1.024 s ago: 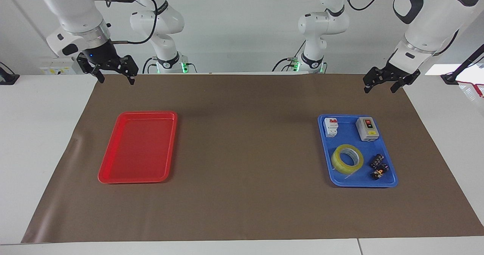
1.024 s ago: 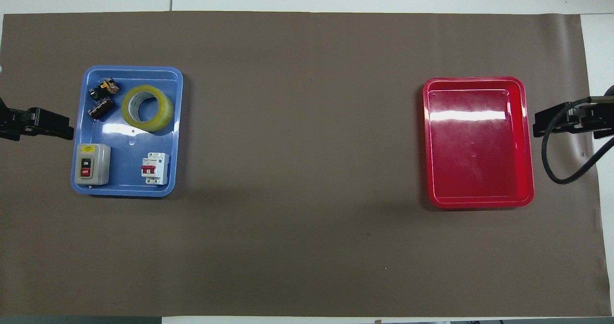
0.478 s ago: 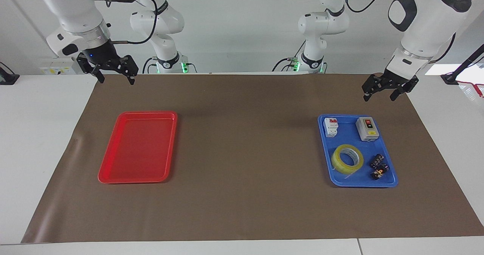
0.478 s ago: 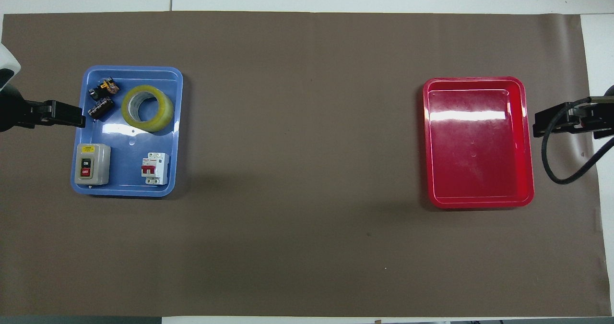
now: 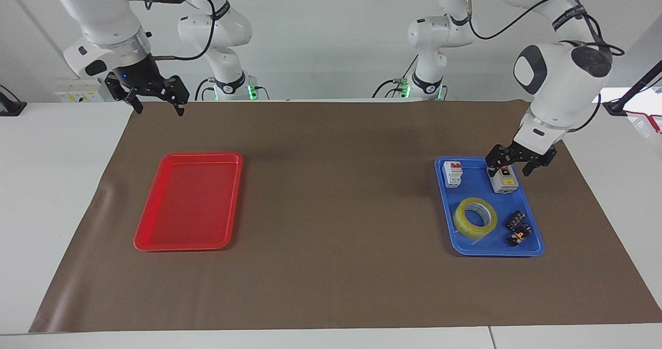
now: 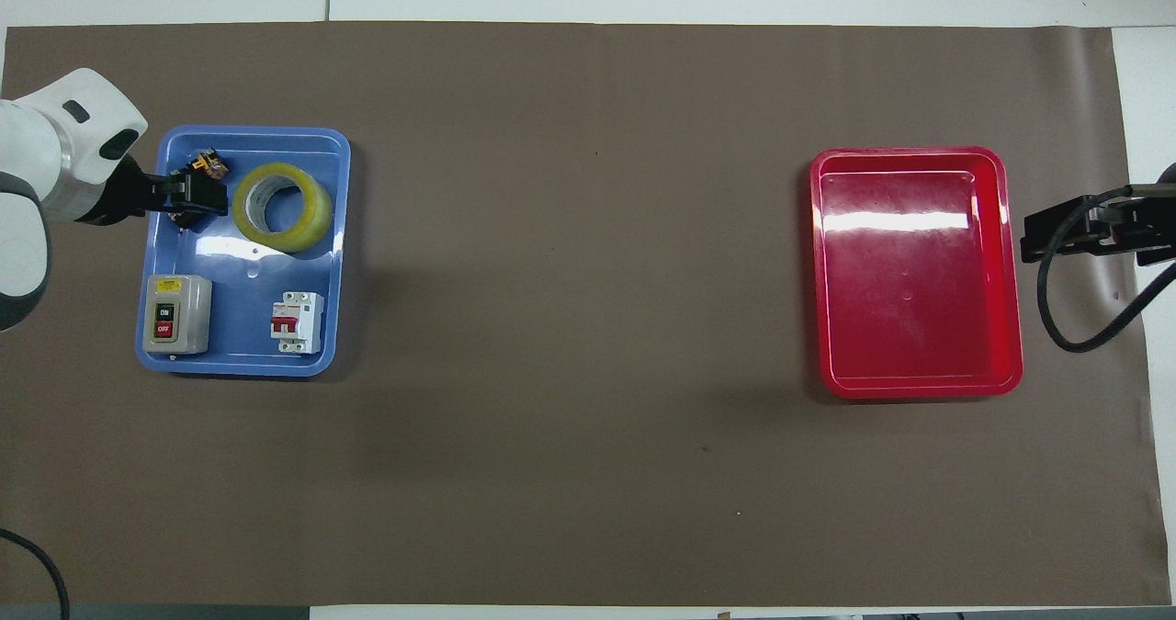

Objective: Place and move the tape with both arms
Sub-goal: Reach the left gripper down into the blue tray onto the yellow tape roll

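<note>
The yellow tape lies flat in the blue tray, in the part farther from the robots; it also shows in the overhead view. My left gripper is open and empty, raised over the blue tray. In the overhead view my left gripper covers the small black parts beside the tape, clear of the roll. My right gripper is open and empty; it waits raised over the mat's edge near the red tray, and it shows in the overhead view.
In the blue tray also lie a grey switch box, a white circuit breaker and small black parts. The red tray holds nothing. A brown mat covers the table. The white bases of my two arms stand at the robots' end.
My left gripper has come down and moved in from the mat's edge to over the blue tray, beside the tape. The right arm has not moved.
</note>
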You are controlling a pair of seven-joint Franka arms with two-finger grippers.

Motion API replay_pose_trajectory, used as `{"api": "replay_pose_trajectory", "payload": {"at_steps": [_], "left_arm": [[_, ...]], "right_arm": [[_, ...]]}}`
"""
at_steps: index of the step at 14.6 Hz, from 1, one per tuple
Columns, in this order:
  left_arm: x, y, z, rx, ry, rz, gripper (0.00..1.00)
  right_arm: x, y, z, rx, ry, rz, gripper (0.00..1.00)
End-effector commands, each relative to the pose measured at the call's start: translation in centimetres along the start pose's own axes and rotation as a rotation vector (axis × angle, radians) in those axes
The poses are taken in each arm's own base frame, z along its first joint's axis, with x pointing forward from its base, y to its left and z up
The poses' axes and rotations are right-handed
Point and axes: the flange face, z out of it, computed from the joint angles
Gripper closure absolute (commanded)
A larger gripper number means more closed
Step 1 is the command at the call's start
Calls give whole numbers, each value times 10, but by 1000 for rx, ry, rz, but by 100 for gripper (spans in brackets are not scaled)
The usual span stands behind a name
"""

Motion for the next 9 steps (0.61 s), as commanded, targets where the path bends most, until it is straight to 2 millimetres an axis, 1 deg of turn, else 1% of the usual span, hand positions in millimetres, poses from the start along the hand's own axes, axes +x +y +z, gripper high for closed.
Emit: {"api": "replay_pose_trajectory", "payload": {"at_steps": [1,3,4,5,6,7,9], "left_arm": [[10,6,32,-14,36,0,0],[12,6,56,-13,62,-8,0],[14,6,72,-12,76,-10,0],[16,8,91,-13,82,-28,0],[17,14,102,-15,74,-33,0],[16,14,110,-15,65,-33,0],[16,7,121,-7,56,-37,0]], "right_arm": [[-5,3,0,4,-6,-8,0],[-5,3,0,4,-6,-8,0],[-5,3,0,4,-6,-8,0],[-5,3,0,4,-6,-8,0],[-5,3,-1,4,-4,-8,0],[-5,3,0,4,-6,-8,0],[-5,3,0,4,-6,-8,0]]}}
